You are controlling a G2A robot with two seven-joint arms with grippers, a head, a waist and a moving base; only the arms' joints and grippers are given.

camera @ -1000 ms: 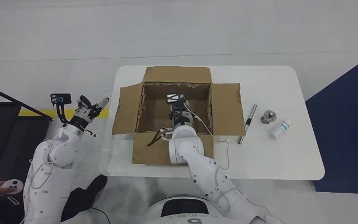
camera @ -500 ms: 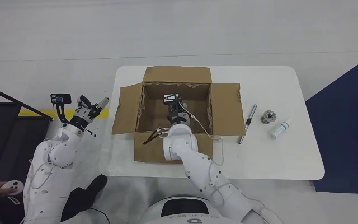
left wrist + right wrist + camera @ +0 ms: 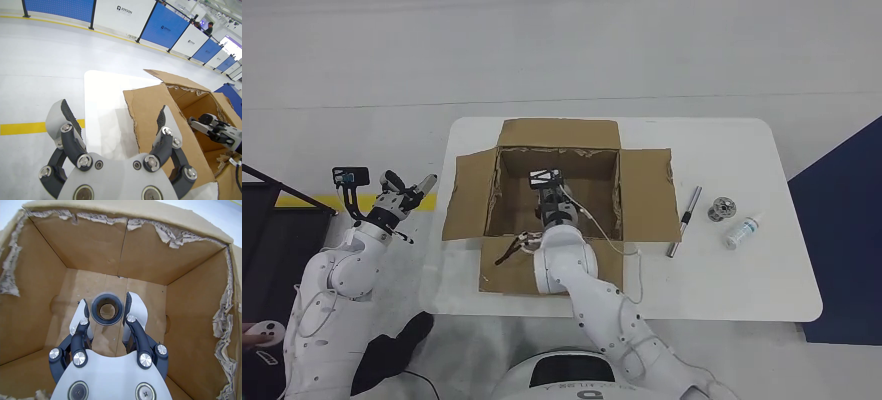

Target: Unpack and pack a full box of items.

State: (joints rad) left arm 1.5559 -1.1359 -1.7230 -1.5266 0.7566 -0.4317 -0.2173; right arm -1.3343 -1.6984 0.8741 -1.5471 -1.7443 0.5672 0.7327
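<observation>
An open cardboard box point(image 3: 557, 133) stands on the white table point(image 3: 722, 285). My right gripper point(image 3: 106, 305) reaches down inside the box point(image 3: 143, 262). Its fingers stand on either side of a black roll point(image 3: 96, 310) seen end-on, with a thin gap on one side, so it is open. From above, the right gripper point(image 3: 547, 180) sits near the box's middle. My left gripper point(image 3: 115, 111) hangs open and holds nothing, off the table's left edge beside the box's left flap point(image 3: 149, 106); from above, the left gripper point(image 3: 425, 186) is there too.
A slim pen point(image 3: 684, 220), a small metal spool point(image 3: 723, 209) and a little white bottle point(image 3: 742, 231) lie on the table right of the box. The box's four flaps are folded outward, with torn inner edges. Bare table lies to the front right.
My right arm has shifted slightly to the left inside the box. The left arm has stayed still.
</observation>
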